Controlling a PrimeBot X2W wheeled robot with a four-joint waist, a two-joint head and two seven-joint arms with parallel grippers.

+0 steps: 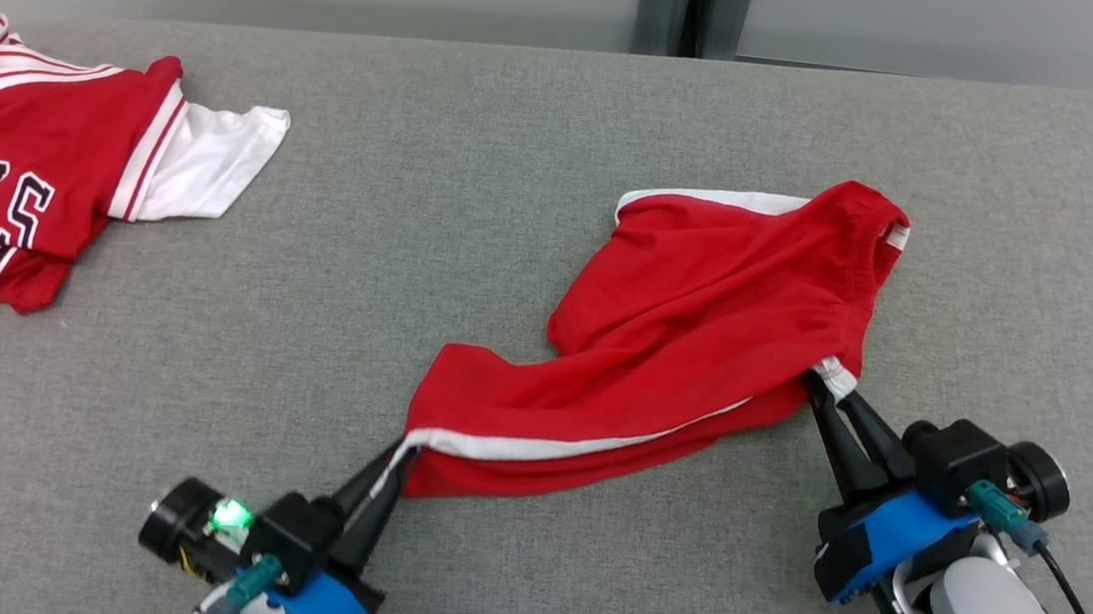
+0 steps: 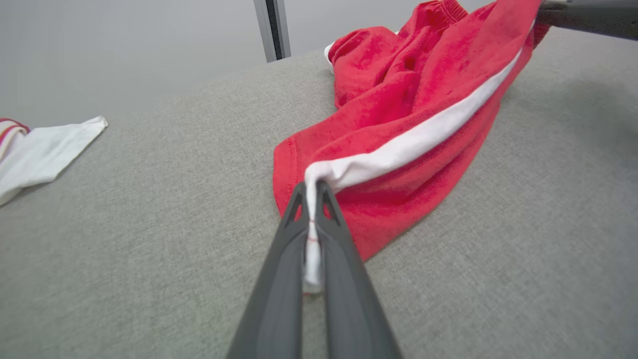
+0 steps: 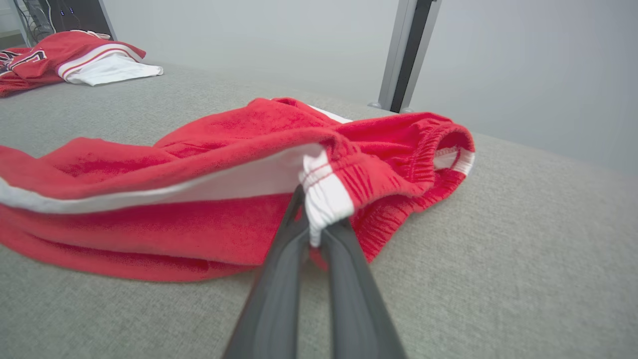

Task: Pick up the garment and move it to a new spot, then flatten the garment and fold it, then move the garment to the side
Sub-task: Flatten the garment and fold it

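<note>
The garment (image 1: 695,331) is a pair of red shorts with a white side stripe, lying crumpled across the middle of the grey table. My left gripper (image 1: 400,455) is shut on the hem end of the white stripe at the garment's lower left corner; the left wrist view shows the white cloth (image 2: 313,234) pinched between the dark fingers. My right gripper (image 1: 818,378) is shut on the white elastic waistband at the garment's right side, and the right wrist view shows the bunched waistband (image 3: 324,199) clamped at the fingertips. The garment (image 3: 199,199) sags between both grips.
A red and white jersey (image 1: 28,177) with black lettering lies at the far left of the table (image 1: 477,190). A pale wall with a dark vertical post (image 1: 691,5) stands behind the table's far edge.
</note>
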